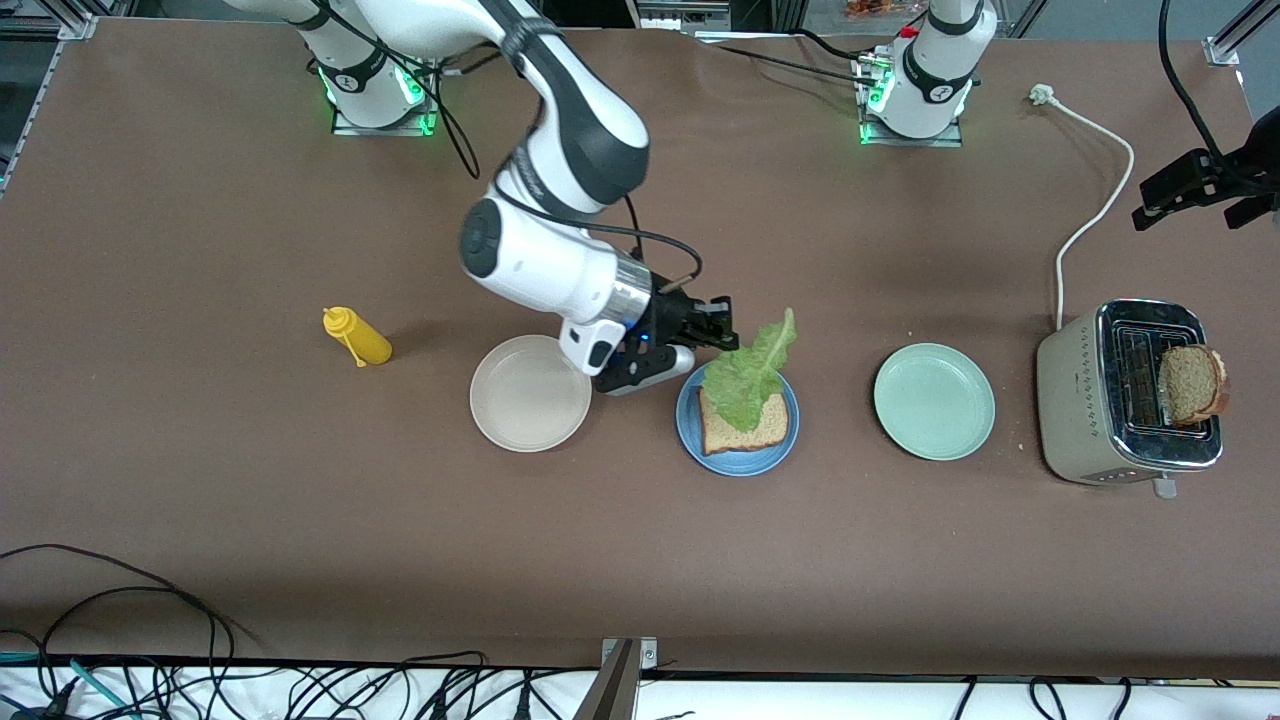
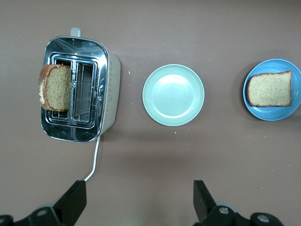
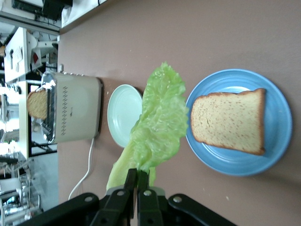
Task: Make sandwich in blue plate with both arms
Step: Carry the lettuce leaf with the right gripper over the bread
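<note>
Right gripper pinches lettuce over the plate; bread lies on the plate. Left wrist: left gripper spread wide, over table near the toaster. Right wrist: fingers clamp the leaf's stem end beside the plate.

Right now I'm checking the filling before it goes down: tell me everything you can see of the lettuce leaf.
The lettuce leaf is one crinkled, pale to bright green piece with a paler rib. The right end effector pinches it at the rib end, fingers shut on it. It hangs in the air over the blue plate and partly over the bread slice lying there. The right wrist view shows it clear of the slice. It looks whole and limp.
</note>
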